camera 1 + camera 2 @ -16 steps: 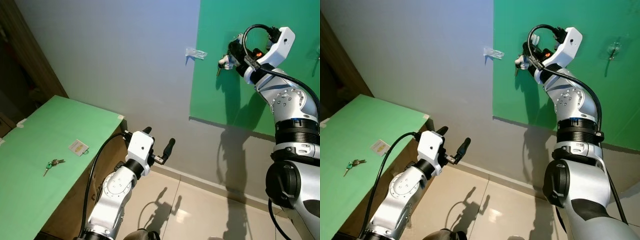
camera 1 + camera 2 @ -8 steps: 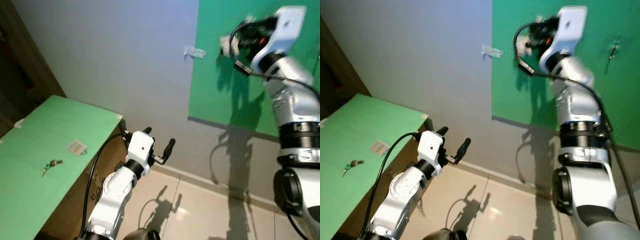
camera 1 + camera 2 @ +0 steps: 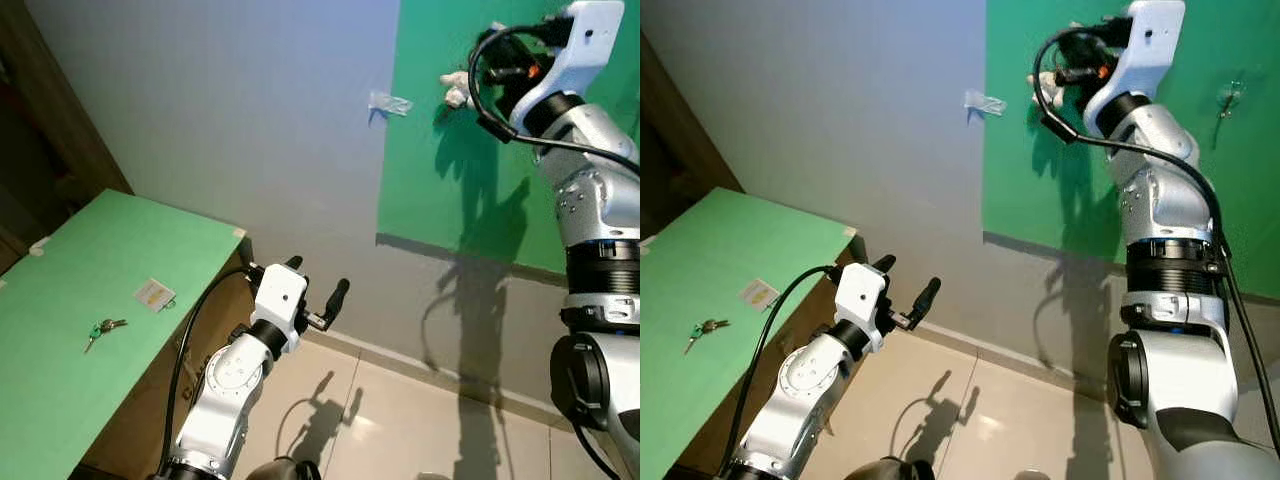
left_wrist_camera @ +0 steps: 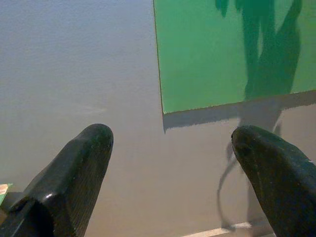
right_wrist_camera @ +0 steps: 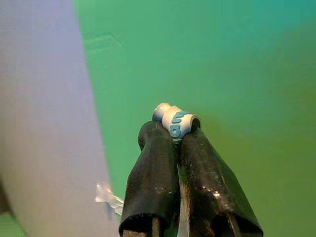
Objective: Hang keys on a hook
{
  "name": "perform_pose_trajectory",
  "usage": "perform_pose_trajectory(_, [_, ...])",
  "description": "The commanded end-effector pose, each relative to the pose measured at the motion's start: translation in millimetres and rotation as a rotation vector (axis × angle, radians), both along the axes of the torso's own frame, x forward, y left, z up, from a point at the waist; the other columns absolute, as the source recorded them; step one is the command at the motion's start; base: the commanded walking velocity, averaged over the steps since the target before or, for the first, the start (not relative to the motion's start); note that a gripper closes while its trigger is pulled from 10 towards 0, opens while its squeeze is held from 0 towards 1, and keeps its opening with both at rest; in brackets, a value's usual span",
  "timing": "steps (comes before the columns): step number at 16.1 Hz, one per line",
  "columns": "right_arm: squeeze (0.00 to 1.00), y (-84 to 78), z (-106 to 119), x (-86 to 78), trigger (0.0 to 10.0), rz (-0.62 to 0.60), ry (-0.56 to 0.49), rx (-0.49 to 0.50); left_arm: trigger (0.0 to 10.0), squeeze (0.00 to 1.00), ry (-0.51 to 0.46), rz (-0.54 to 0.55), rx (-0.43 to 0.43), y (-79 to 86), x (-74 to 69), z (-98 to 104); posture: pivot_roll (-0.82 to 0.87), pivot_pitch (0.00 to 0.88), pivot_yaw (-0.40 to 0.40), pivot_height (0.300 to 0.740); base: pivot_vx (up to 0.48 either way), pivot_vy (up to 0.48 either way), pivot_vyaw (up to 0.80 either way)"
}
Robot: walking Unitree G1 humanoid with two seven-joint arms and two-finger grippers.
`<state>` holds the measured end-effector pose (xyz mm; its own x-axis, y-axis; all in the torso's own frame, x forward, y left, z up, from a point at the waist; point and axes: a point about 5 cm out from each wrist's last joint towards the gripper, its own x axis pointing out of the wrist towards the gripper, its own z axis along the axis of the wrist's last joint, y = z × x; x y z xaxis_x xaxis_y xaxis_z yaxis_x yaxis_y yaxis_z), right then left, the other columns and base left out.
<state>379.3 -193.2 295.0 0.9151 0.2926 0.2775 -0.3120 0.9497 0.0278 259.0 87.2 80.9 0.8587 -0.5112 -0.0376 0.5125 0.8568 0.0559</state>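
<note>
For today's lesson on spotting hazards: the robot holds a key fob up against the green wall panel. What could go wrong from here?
1. The right gripper pinches only the end of the white-and-blue key fob, so it might slip out and drop to the floor.
2. A clear hook sits well off to the side on the green panel, so a long sideways carry seems likely, risking a miss.
3. Other keys lie on the green table.

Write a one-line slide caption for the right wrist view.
Right gripper fingers pinch a white-and-blue key fob against the green wall panel.
</note>
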Motion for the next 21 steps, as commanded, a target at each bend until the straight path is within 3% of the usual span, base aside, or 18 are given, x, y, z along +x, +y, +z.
perform_pose_trajectory(1, [0.13, 10.4, 3, -7.4, 0.0, 0.086, -0.012, 0.0, 10.0, 0.0, 0.007, 0.003, 0.016, 0.6, -1.1, -2, -0.21, 0.008, 0.09, 0.74, 0.0, 0.0, 0.0])
perform_pose_trajectory(8, [0.13, 21.0, -4, -28.4, 0.0, 0.222, 0.019, -0.065, 10.0, 0.0, 0.009, 0.008, 0.017, 1.4, -0.9, -2, -0.21, 0.015, 0.091, 0.74, 0.0, 0.0, 0.0])
perform_pose_trajectory(15, [0.13, 22.6, -16, -35.2, 0.0, 0.224, 0.059, -0.077, 10.0, 0.0, 0.013, 0.003, 0.021, 1.7, 0.4, -3, -0.21, 0.019, 0.095, 0.74, 0.0, 0.0, 0.0])
perform_pose_trajectory(18, [0.12, 25.6, -12, -36.6, 0.0, 0.225, 0.028, -0.089, 10.0, 0.0, 0.014, 0.005, 0.022, 1.6, 0.2, -4, -0.21, 0.018, 0.095, 0.74, 0.0, 0.0, 0.0])
perform_pose_trajectory(19, [0.12, 31.4, -12, -35.2, 0.0, 0.203, -0.009, -0.145, 10.0, 0.0, 0.014, 0.004, 0.021, 1.1, 0.2, -4, -0.22, 0.017, 0.096, 0.74, 0.0, 0.0, 0.0])
perform_pose_trajectory(21, [0.12, 44.6, -15, -35.9, 0.0, 0.239, -0.021, -0.164, 10.0, 0.0, 0.014, 0.001, 0.019, 0.0, 0.2, -4, -0.21, 0.018, 0.092, 0.74, 0.0, 0.0, 0.0])
